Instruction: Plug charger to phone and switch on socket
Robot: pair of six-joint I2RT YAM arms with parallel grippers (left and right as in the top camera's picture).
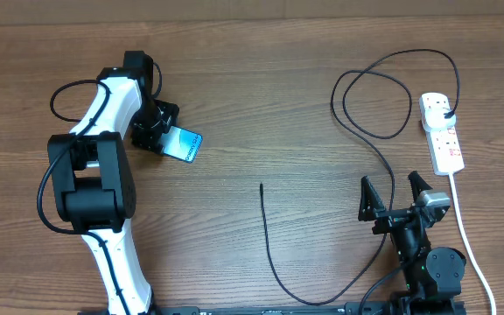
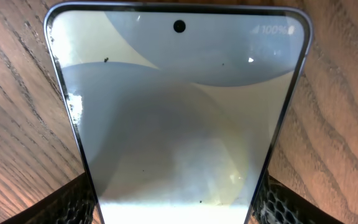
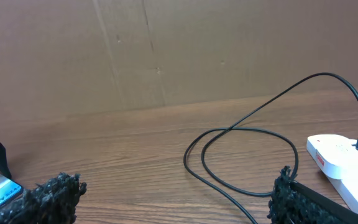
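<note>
Phone (image 2: 179,124) betw L gripper (image 2: 176,206) pads, touching both edges.

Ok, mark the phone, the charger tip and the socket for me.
phone (image 1: 183,143), overhead view, middle of its screen.
charger tip (image 1: 262,186), overhead view, its free end on the wood.
socket (image 1: 448,147), overhead view, middle of its white body.

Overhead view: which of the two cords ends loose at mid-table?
The long, thin black charger cable; its small tip lies free. The thicker white cord runs from the white oblong power strip off the frame.
</note>
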